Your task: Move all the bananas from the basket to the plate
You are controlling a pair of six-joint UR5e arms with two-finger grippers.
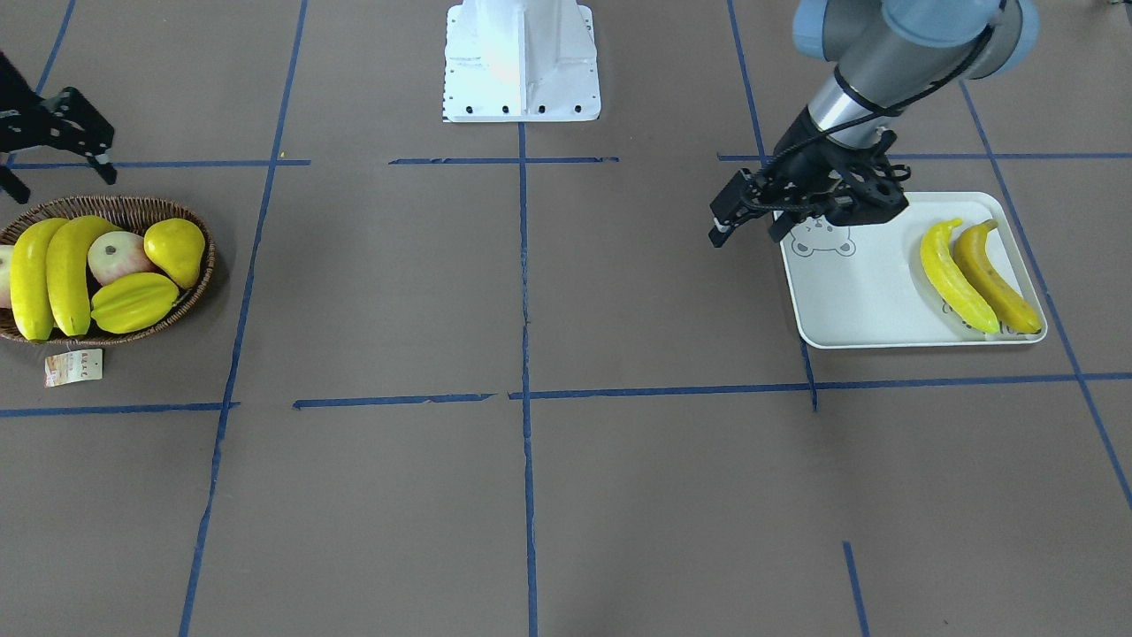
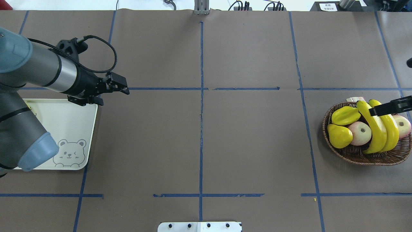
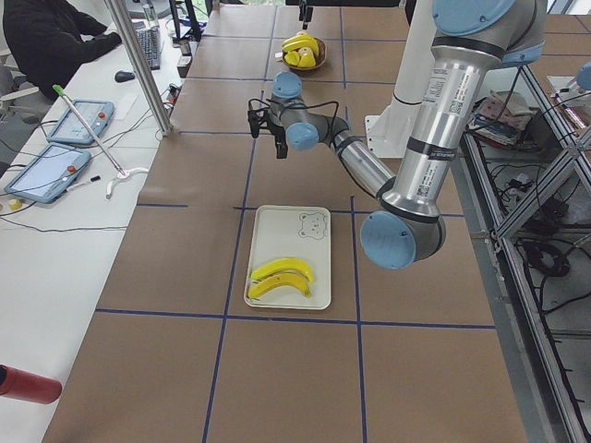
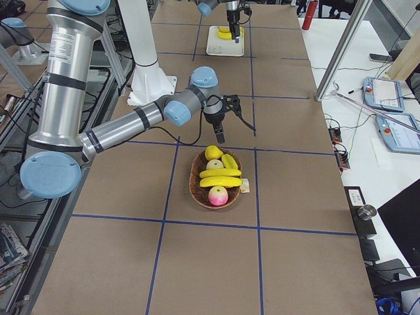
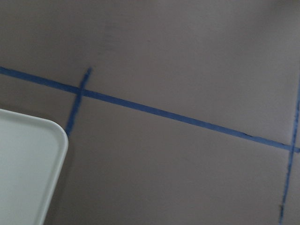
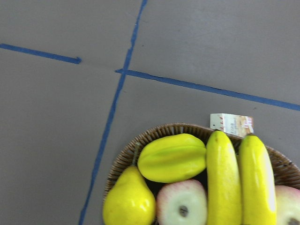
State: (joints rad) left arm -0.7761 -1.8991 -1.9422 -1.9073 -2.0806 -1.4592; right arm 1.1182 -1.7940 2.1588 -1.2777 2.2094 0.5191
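Left gripper (image 1: pixel 750 232) hung over the table (image 1: pixel 548 495) with its fingers spread and nothing between them, just off the corner of the plate (image 1: pixel 849 305) by the printed bear face, on the side toward the table's middle. Right gripper (image 1: pixel 58 181), away at the other end, had its fingers wide apart as well. It was empty and poised above the robot-side rim of the basket (image 1: pixel 115 205). From overhead, one of its black fingers crossed in front of the fruit there.

And the count: two and two! On the plate, the yellow banana (image 1: pixel 953 276) and the darker yellow banana (image 1: pixel 998 281) lay side by side, close together, along the edge farthest from the table's middle, well apart from the left gripper. In the basket, the outer banana (image 1: pixel 31 283) and the inner banana (image 1: pixel 75 274) lay pressed together lengthwise. Packed in beside them were a pink-and-white apple (image 1: pixel 119 257), a yellow pear (image 1: pixel 177 250) and a ribbed starfruit (image 1: pixel 134 303), the starfruit touching the inner banana. A second pink-and-white fruit showed at the basket's outer end.

The paper tag (image 1: pixel 73 367) lay flat on the table just outside the basket's operator-side rim. Blue tape (image 1: pixel 523 265) ruled the brown surface into squares, and the white robot base (image 1: pixel 522 62) stood at the middle of the robot's edge.
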